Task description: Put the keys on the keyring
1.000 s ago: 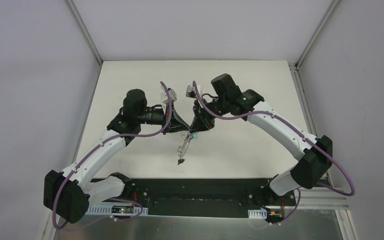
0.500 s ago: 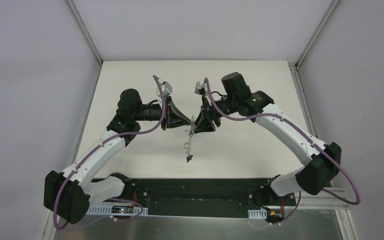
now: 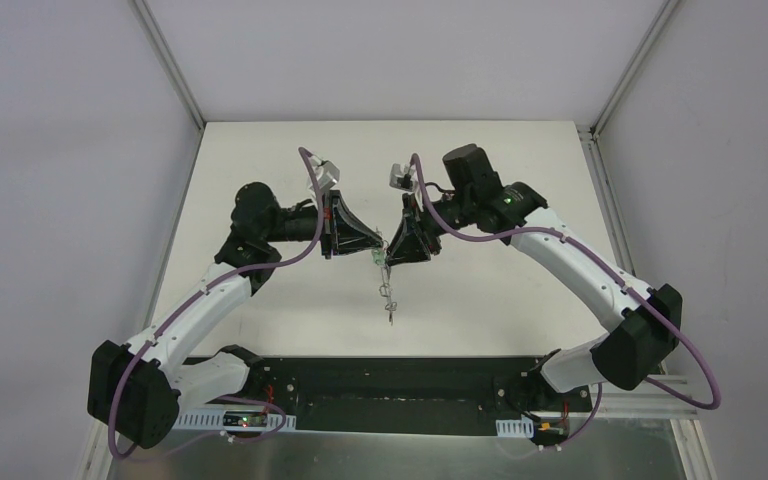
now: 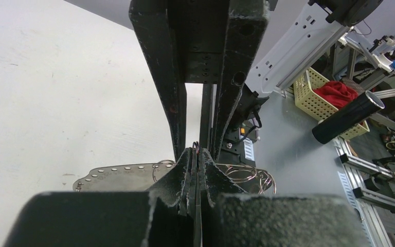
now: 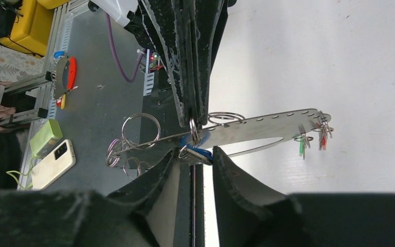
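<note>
Both point inward tip to tip, left jaws pinching the keyring (image 3: 388, 293).

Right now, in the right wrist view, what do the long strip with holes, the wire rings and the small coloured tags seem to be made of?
Strip: metal, likely steel, dull silver, flat with an even sheen. Wire rings: bright coiled metal wire, sharp glints. Blue tag, green tag, red tag: probably plastic by the saturated colour; too small to be sure.
</note>
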You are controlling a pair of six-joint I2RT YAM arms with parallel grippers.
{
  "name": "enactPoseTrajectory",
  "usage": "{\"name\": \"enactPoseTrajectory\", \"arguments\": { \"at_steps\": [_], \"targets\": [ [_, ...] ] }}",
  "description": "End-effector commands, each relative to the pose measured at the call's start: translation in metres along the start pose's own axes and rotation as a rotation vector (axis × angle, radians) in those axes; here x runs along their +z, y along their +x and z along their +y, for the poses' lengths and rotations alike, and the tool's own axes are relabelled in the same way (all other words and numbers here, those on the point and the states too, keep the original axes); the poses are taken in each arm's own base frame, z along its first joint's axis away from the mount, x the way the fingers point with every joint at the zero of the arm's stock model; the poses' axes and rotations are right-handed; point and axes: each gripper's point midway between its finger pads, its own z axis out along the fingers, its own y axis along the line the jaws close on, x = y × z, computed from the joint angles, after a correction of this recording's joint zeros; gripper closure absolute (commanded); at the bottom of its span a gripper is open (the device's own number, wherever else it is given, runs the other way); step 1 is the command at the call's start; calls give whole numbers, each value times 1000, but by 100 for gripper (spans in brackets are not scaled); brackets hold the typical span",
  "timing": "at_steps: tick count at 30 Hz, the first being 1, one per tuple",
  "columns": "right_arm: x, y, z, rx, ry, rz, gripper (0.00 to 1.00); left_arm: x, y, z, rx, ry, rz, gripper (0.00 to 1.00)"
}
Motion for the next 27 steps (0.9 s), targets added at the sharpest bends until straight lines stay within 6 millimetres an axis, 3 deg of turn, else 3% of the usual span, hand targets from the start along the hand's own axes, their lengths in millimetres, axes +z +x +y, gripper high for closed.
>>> {"name": "enactPoseTrajectory", "arguments": {
  "at_steps": [1,10,27],
  "targets": [
    [-4,-15,14,-38,-52,-49,72,-2,-22,-10,74,19,-68,100],
    [4,-17,16,-20,-80,-45,100,0,-25,-3,54,8,-94,100],
    [14,-16,11,-11,-64,-18,97,0,-20,2,56,-6,-95,100]
  ]
}}
